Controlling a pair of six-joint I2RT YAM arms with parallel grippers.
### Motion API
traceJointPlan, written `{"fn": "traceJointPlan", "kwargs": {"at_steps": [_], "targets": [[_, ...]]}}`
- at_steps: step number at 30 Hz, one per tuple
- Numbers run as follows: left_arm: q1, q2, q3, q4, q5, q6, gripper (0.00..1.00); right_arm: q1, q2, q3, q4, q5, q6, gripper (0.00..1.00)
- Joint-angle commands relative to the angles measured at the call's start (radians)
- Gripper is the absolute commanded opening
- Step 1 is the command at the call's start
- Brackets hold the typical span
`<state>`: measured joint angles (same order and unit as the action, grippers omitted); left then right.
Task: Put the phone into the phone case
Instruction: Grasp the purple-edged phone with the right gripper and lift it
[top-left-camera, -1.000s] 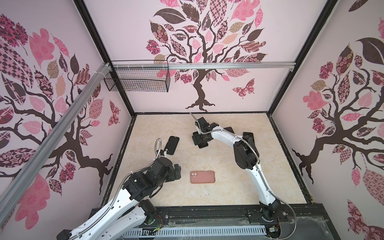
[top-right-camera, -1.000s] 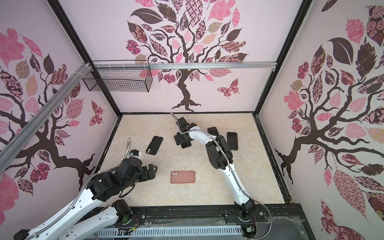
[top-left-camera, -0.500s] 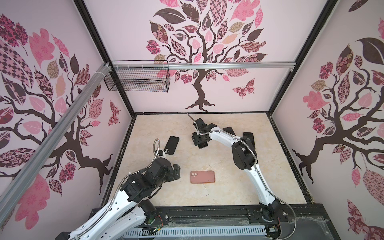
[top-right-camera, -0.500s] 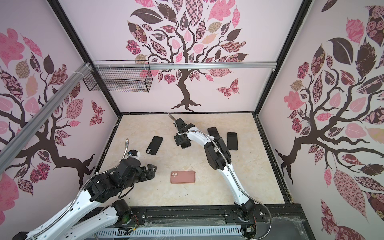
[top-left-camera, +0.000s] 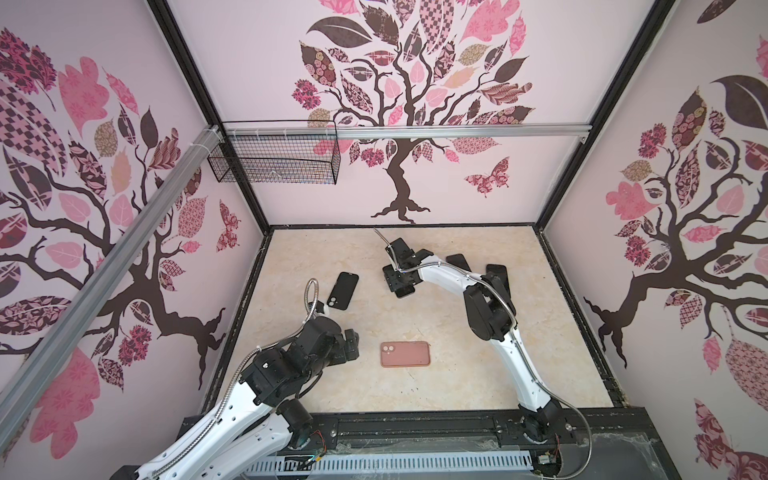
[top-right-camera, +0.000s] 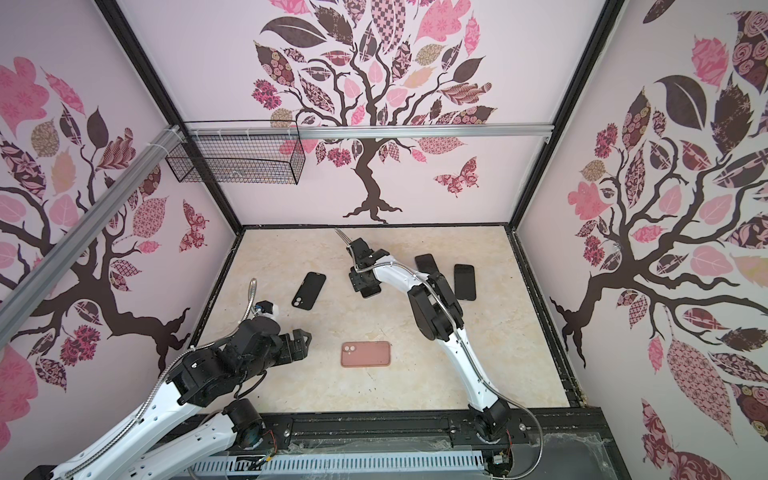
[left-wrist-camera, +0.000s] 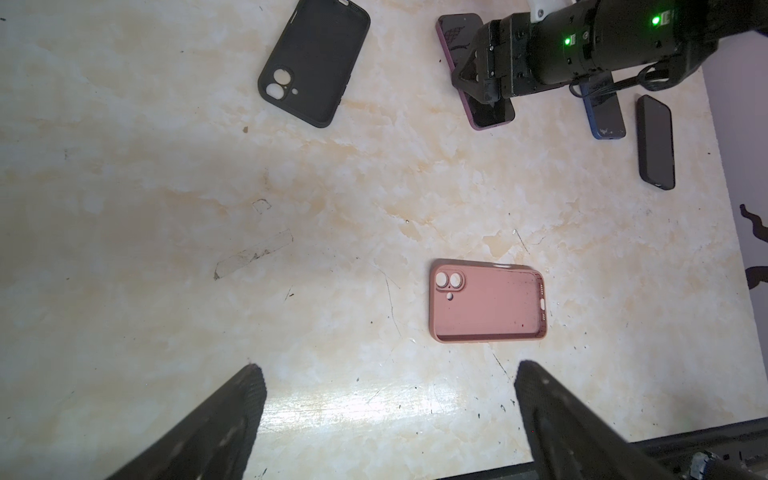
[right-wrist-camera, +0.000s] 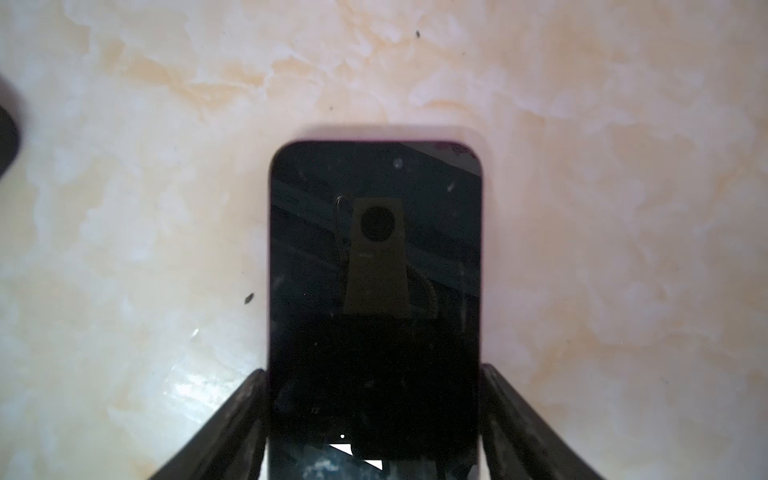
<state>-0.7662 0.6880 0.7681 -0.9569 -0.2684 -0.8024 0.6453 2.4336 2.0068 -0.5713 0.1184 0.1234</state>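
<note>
Nearest my base, my left tool (left-wrist-camera: 388, 372) hangs over the counter (left-wrist-camera: 166, 187). Its two dark, tapering fingers are spread as wide as they go, with nothing between them. Just beyond lies the pink phone case (left-wrist-camera: 486, 301), flat, open side up and clear of everything. The top views give it only as a pink slab. My left wrist camera adds its raised rim, two round lens holes with a smaller one beside them, port cutouts at one short end, and dark specks on the matte lining. Farther out, left of centre in both top views, a black phone case (top-left-camera: 343, 291) lies slanted. It is matte and round-cornered, and the pale counter shows through its lens holes.

Beyond that, my right tool (right-wrist-camera: 372, 378) is down over the phone (right-wrist-camera: 376, 249), which lies flat and screen up on the marble-patterned counter. In both top views my own arm hides most of the phone. Only the right wrist camera shows the fingers standing at its two long edges, and I cannot tell whether they press or merely stand beside them. The glossy dark glass mirrors the camera mount, and the left wrist camera shows a purple edge.

Right of it, a blue phone (left-wrist-camera: 604, 116) lies partly under my right arm, and a black phone (left-wrist-camera: 656, 143) lies just beside that, nearer the side wall. Farthest back, a wire basket (top-left-camera: 274, 162) hangs from an aluminium rail (top-left-camera: 415, 132).
</note>
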Motion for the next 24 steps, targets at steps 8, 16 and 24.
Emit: {"fn": "traceJointPlan", "kwargs": {"at_steps": [8,16,24], "targets": [[0.004,-0.008,-0.018,0.013,0.006,-0.015,0.97,0.002,-0.206,-0.252,-0.03,-0.02,-0.054,0.5],[0.003,0.03,-0.018,0.031,0.015,-0.039,0.97,0.002,-0.421,-0.457,0.033,-0.114,-0.035,0.39],[0.005,0.11,0.01,0.094,0.078,-0.009,0.94,0.002,-0.652,-0.684,0.121,-0.206,0.005,0.33]]}}
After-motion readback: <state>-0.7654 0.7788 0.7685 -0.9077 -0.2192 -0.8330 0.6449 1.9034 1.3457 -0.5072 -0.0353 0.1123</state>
